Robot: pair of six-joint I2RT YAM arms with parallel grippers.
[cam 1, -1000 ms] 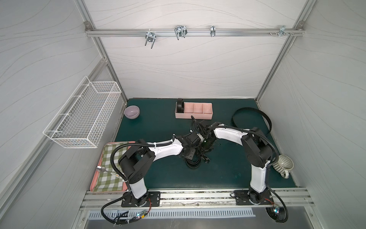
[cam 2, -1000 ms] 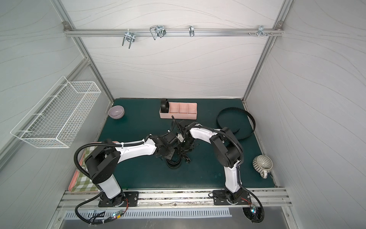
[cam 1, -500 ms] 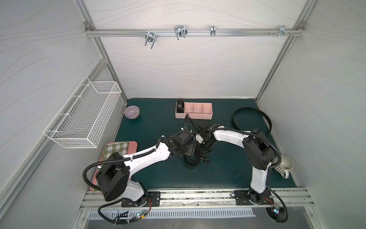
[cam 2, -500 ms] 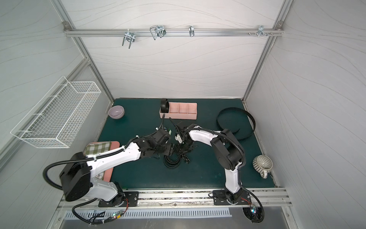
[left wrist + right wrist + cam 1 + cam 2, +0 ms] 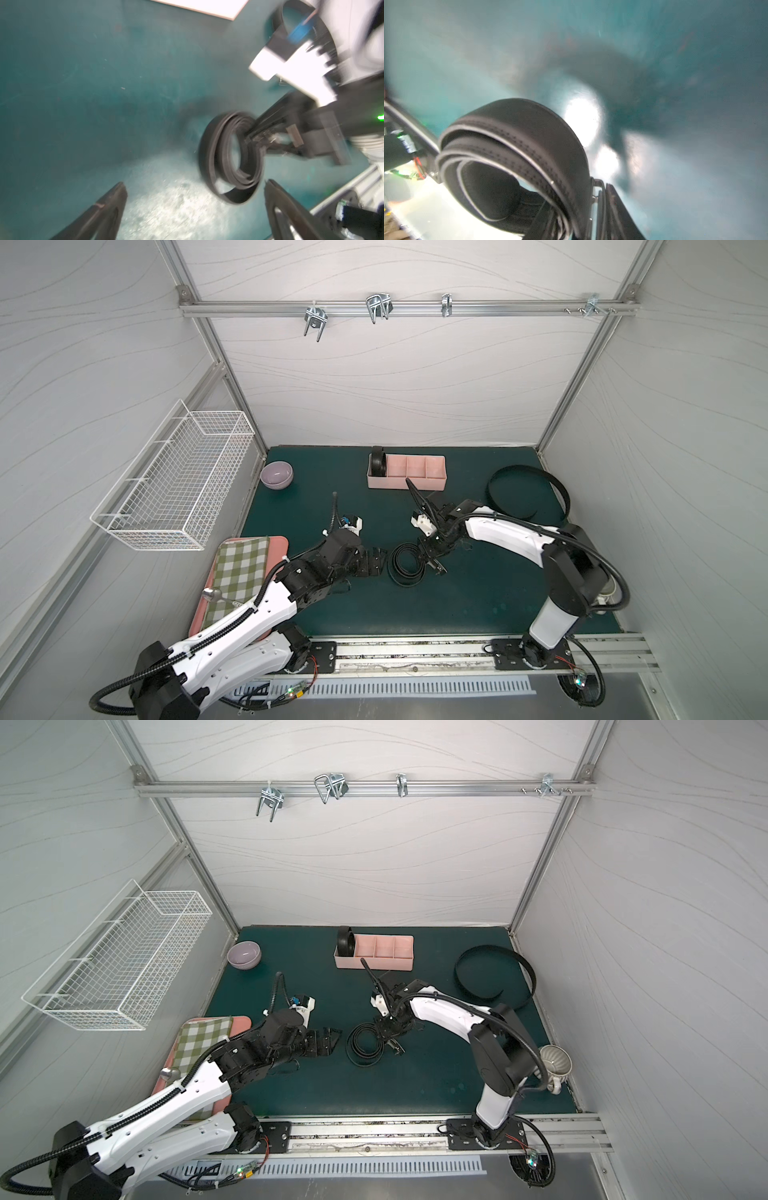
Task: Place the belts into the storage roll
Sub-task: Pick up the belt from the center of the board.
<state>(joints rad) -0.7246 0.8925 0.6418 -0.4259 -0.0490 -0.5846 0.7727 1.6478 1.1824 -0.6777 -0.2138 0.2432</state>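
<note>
Green tabletop, six things parked on it

Dark green mat [image 5: 457,605]: the pale-pink four-compartment storage tray [image 5: 395,483] sits back middle and a lilac bowl [image 5: 276,475] back left. A loose belt [image 5: 512,514] curls back right, with a coiled belt [image 5: 395,568] mid-mat. A flat pink tray [image 5: 277,545] with checked cloth is front left, a ribbed mug [image 5: 555,1063] front right.
</note>
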